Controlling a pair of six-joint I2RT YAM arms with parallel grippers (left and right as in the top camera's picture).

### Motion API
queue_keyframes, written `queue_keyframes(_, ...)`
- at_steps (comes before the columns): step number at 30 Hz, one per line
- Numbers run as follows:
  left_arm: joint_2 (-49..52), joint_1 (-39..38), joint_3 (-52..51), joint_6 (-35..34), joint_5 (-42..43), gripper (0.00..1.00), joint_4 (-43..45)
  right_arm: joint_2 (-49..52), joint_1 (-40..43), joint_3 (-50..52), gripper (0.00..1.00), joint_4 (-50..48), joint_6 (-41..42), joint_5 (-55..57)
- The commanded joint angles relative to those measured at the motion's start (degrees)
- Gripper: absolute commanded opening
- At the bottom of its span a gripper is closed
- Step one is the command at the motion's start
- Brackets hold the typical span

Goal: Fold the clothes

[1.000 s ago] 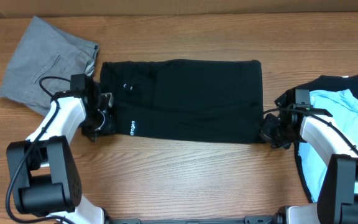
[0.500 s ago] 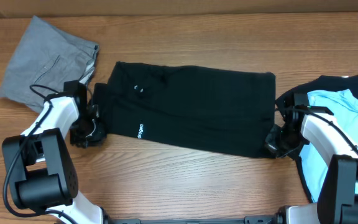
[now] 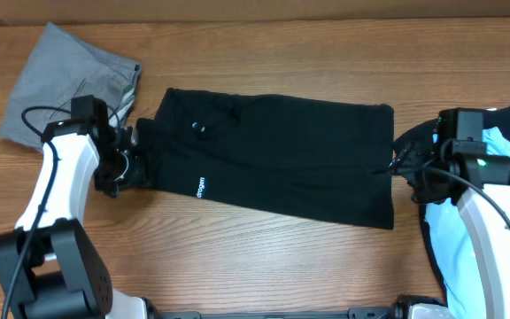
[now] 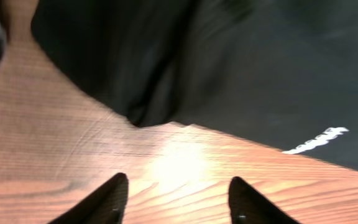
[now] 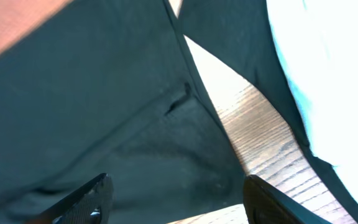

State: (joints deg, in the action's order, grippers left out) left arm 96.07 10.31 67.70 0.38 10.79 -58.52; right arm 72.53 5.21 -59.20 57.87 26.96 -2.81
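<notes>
Left tool (image 3: 122,170) sits at the left end of the black garment (image 3: 282,159), which lies spread flat across the middle of the desk (image 3: 282,53), slightly skewed, with its white logo (image 3: 200,187) near the front-left edge. Finger gap can't be read from overhead. Right tool (image 3: 412,170) is at the garment's right end, just beside the edge; its gap is also unclear from above. Grey garment (image 3: 65,89) lies folded at the far left, behind the left arm. Light blue shirt (image 3: 503,155) lies at the far right, partly under the right arm. Left wrist view: left tool (image 4: 179,202) is wide open, with both fingers (image 4: 107,199) low in frame and nothing between them. They are over bare desk (image 4: 166,168) and just short of the black garment (image 4: 260,74), whose folded edge runs across the upper frame. The logo (image 4: 316,140) shows at right; the view is blurred. Right wrist view: right tool (image 5: 182,205) is spread wide and holding nothing, its fingers (image 5: 86,202) over the black garment (image 5: 92,93), which fills the left and centre. A strip of desk (image 5: 266,143) is to the right, and the light blue shirt (image 5: 334,74) is at the upper right, near the garment but apart from it.
</notes>
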Motion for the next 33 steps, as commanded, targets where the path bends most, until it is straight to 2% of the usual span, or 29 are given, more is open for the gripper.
queue_keyframes(1,0.24,-1.11,-1.42,0.83,3.58,0.64,3.50,-1.29,0.17,-0.94,0.72,0.44,-0.11,-0.94)
queue_keyframes(7,3.34,-1.36,-7.67,0.59,12.24,0.66,15.47,-1.14,0.17,-0.94,0.73,0.96,-0.42,-1.18)
queue_keyframes(13,7.85,-1.36,-9.11,1.07,11.30,0.66,16.79,-1.16,0.17,-0.94,0.73,0.98,-0.42,-1.16)
queue_keyframes(14,8.90,-1.36,-9.14,1.16,11.26,0.63,16.81,-1.16,0.17,-0.94,0.73,0.96,-0.42,-1.16)
queue_keyframes(15,10.19,-1.33,-9.14,1.14,11.32,0.49,16.81,-1.16,0.17,-0.92,0.73,0.96,-0.42,-1.16)
queue_keyframes(16,10.73,-1.33,-9.14,1.11,11.30,0.41,16.79,-1.16,0.17,-0.94,0.73,0.98,-0.42,-1.16)
queue_keyframes(17,11.28,-1.33,-9.14,1.14,11.28,0.30,16.55,-1.16,0.17,-0.92,0.73,1.01,-0.44,-1.16)
queue_keyframes(19,11.52,-1.33,-9.14,1.16,11.04,0.15,15.41,-1.16,0.17,-0.94,0.73,1.05,-0.70,-1.18)
queue_keyframes(21,11.08,-1.16,-8.96,1.16,9.86,0.07,13.73,-1.16,0.17,-0.94,0.73,1.03,-1.53,-1.16)
queue_keyframes(27,9.05,0.66,-6.05,1.14,-2.29,0.04,2.73,-1.16,0.17,-0.94,0.72,0.96,-1.73,-1.14)
queue_keyframes(30,7.91,1.22,-4.92,1.01,-4.87,0.04,-0.70,-1.16,0.17,-0.94,0.72,0.81,-1.73,-1.14)
queue_keyframes(33,6.99,1.36,-3.56,-0.20,-4.92,0.15,-2.71,-1.16,0.17,-0.94,0.72,0.79,-1.73,-1.14)
